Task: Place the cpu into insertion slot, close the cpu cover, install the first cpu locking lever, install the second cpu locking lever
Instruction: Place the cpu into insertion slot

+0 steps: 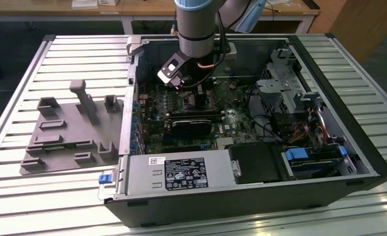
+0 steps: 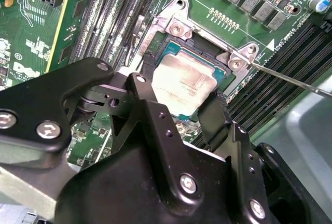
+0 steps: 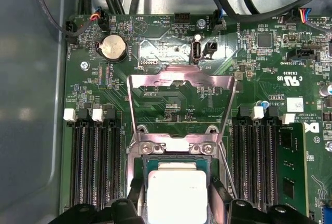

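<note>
End effector point(image 2: 182, 84) hangs in computer case point(image 1: 246, 206) on slatted table point(image 1: 69, 54); desk point(image 1: 147, 10) beyond.

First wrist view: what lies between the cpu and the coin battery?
The cpu cover, standing open, with green board showing through its cut-out, in the first wrist view.

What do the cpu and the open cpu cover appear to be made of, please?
The cpu: its top looks like metal with a dull, pale silvery matte finish, showing soft glare rather than mirror reflections. The cpu cover: apparently thin sheet metal, bright and shinier, with sharp bent edges and pinkish reflections on its frame.
</note>
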Tool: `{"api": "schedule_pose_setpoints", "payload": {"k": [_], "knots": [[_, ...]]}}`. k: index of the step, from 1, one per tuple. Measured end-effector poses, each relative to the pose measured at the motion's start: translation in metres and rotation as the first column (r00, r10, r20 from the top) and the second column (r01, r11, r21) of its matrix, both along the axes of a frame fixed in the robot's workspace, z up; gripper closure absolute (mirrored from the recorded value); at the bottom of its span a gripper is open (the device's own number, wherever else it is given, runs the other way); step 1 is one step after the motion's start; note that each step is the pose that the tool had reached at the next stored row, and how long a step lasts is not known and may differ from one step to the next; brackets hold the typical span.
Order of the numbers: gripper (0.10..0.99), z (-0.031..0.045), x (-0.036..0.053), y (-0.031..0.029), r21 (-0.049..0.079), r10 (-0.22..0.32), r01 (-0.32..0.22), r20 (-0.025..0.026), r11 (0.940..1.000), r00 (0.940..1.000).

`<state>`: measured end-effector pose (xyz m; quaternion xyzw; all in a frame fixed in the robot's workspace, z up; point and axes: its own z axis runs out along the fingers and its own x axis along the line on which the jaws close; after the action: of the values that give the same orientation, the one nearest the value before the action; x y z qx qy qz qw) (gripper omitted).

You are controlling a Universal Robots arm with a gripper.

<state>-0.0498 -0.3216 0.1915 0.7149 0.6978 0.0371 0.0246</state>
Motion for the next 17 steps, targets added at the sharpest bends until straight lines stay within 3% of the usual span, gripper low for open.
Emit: {"api": "schedule_pose_setpoints", "payload": {"k": [8, 17], "knots": [[0.475, 0.0155, 0.0, 0.0, 0.0, 0.0, 0.0, 0.0001, 1.0, 1.0], [0.486, 0.0163, 0.0, 0.0, 0.0, 0.0, 0.0, 0.0001, 1.0, 1.0]]}}
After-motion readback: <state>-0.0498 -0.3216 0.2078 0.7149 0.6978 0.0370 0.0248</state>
